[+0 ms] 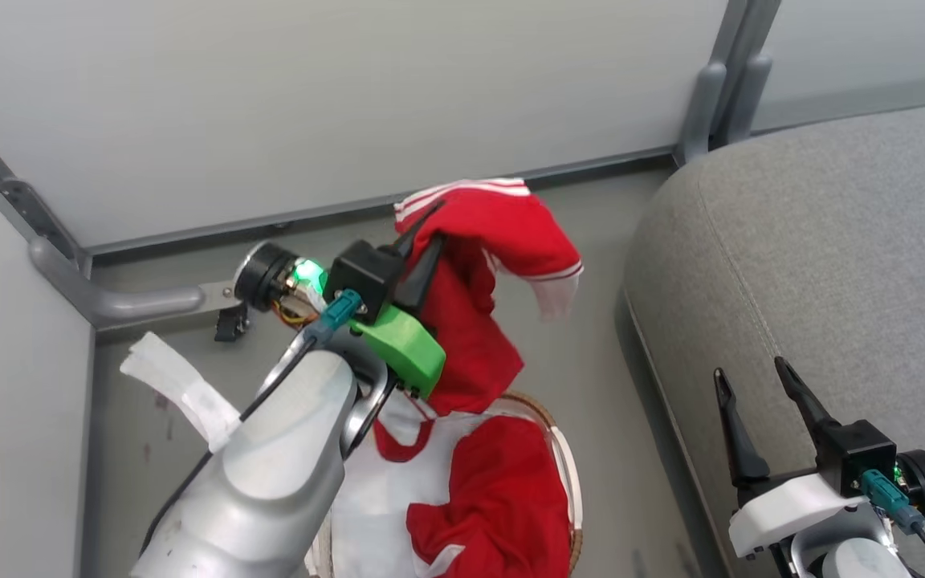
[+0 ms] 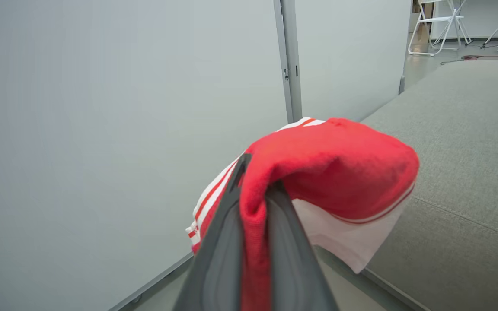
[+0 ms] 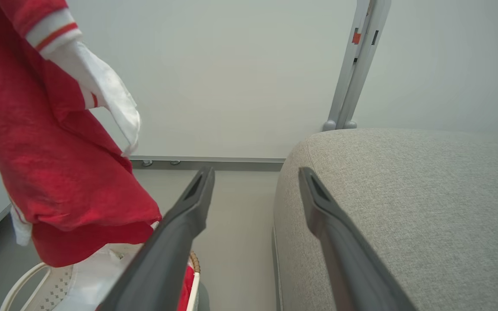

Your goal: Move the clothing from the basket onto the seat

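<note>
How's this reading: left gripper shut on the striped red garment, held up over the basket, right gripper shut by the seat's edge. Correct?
Not quite. The right gripper is open, jaws apart with nothing between, as the right wrist view shows. The rest stands: left gripper shut on the striped red garment over the basket, right gripper by the seat's edge.

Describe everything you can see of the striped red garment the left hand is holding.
The striped garment is bright red soft fabric with white stripe trim at its edges and a white flap showing. The left hand is shut on a fold of it, so it hangs draped above the basket; whether its lower end touches what lies there is unclear. It is apart from the grey seat.
</note>
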Controlling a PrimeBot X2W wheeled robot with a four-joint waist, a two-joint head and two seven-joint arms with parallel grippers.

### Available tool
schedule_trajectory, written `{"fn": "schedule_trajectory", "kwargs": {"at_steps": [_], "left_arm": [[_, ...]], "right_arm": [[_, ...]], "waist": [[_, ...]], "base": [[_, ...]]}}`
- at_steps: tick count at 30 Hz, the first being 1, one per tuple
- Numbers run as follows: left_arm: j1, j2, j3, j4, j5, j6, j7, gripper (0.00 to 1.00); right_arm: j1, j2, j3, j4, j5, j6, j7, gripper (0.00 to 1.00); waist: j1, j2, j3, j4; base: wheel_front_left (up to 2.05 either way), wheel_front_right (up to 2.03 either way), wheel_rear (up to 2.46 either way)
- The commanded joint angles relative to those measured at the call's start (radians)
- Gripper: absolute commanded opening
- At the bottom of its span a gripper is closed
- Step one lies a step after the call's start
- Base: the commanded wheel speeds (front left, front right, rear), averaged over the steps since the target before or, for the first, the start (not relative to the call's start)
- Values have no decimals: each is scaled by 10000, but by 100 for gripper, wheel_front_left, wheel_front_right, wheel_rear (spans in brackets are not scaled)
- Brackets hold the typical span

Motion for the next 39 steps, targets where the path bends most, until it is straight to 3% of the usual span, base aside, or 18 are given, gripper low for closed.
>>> {"fn": "schedule_trajectory", "kwargs": {"at_steps": [1, 16, 31, 39], "left_arm": [[-295, 53, -25, -124, -159, 5, -35, 0], [-2917, 42, -791, -225, -479, 5, 78, 0], [-4454, -99, -1646, -238, -937, 8, 367, 0], [-4720, -143, -2202, -662, -1262, 8, 407, 0]], "right_arm": [[162, -40, 29, 10, -58, -6, -25, 100], [-228, -40, 983, 114, -348, -6, -23, 100], [-1314, -42, 2468, 1974, -880, -7, -23, 100], [-1911, -40, 2367, 2336, -1083, -7, -23, 100]], "waist": [[1, 0, -950, 465], [1, 0, -1242, 487], [1, 0, -1191, 1158], [1, 0, -1163, 1447]], "base": [[0, 0, 0], [0, 0, 0], [0, 0, 0], [0, 0, 0]]}}
